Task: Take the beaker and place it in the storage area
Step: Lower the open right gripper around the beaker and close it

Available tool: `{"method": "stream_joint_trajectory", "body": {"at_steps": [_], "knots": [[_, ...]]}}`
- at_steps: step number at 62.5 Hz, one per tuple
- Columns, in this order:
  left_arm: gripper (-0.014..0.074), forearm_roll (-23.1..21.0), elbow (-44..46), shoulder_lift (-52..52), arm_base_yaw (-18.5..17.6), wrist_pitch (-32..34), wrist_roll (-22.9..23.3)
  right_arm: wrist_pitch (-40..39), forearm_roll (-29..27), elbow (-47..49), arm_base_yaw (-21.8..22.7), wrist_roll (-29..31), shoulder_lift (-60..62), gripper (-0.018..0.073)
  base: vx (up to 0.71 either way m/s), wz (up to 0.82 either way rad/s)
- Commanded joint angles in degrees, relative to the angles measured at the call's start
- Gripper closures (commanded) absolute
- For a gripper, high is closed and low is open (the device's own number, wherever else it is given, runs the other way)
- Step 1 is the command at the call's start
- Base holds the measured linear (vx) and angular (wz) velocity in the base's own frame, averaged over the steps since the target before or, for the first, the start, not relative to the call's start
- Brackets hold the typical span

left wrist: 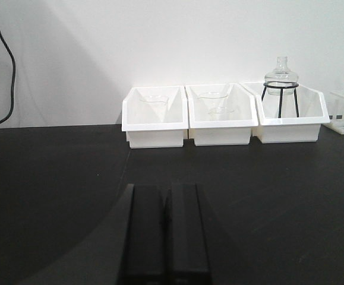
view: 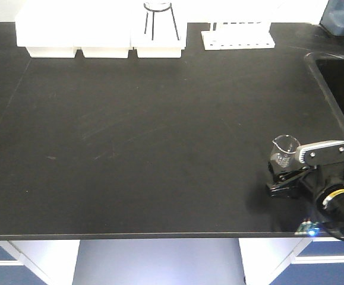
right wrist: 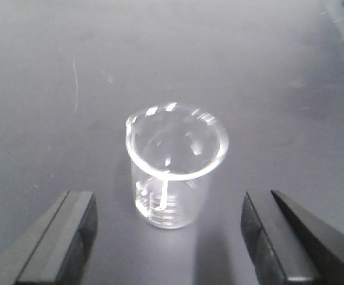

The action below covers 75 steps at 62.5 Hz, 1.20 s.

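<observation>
The beaker (view: 283, 149) is small clear glass with a pouring lip and white marks. It stands upright on the black benchtop (view: 148, 148) near the front right. My right gripper (view: 290, 166) is open, with the beaker still ahead of the fingertips. In the right wrist view the beaker (right wrist: 174, 172) stands just ahead of the open gripper (right wrist: 167, 208). My left gripper (left wrist: 166, 190) is shut and empty, well above the bench and facing the white bins. The storage area is in view.
Three white bins (view: 100, 38) line the rear edge. The right bin (left wrist: 290, 119) holds a round glass vessel on a black wire tripod (view: 160, 18). A white tube rack (view: 237, 37) stands beside them. A sink (view: 338, 77) opens at the right. The bench's front edge is close behind the right gripper.
</observation>
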<state>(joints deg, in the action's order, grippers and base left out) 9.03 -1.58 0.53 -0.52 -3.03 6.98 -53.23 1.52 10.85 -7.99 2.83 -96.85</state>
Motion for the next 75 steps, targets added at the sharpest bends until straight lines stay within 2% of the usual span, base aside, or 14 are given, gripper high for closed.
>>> {"method": "stream_joint_trajectory", "body": {"at_steps": [1, 14, 23, 30, 56, 75], "knots": [[0.0603, -0.06, 1.19, 0.86, -0.01, 4.90, 0.49, -9.11, 0.96, 0.91, -0.10, -1.11, -2.80, 0.0004, 0.00, 0.00], [0.0603, -0.06, 1.19, 0.86, -0.01, 4.90, 0.49, -23.77, -0.05, 0.91, -0.10, -0.81, -11.03, 0.0004, 0.00, 0.00], [0.0603, -0.06, 1.19, 0.86, -0.01, 4.90, 0.49, -23.71, 1.05, 0.91, -0.10, -0.48, -14.60, 0.0004, 0.00, 0.00], [0.0603, -0.06, 1.19, 0.86, -0.01, 4.90, 0.49, -23.71, 1.59, 0.91, -0.10, 2.44, -15.37, 0.0004, 0.00, 0.00], [0.0603, -0.06, 1.19, 0.86, -0.01, 4.90, 0.49, -23.71, -1.99, 1.20, -0.10, 3.01, -15.37, 0.0004, 0.00, 0.00], [0.0603, -0.06, 1.19, 0.86, -0.01, 4.90, 0.49, -23.71, -2.14, 3.86, -0.10, 2.95, -15.37, 0.0004, 0.00, 0.00]]}}
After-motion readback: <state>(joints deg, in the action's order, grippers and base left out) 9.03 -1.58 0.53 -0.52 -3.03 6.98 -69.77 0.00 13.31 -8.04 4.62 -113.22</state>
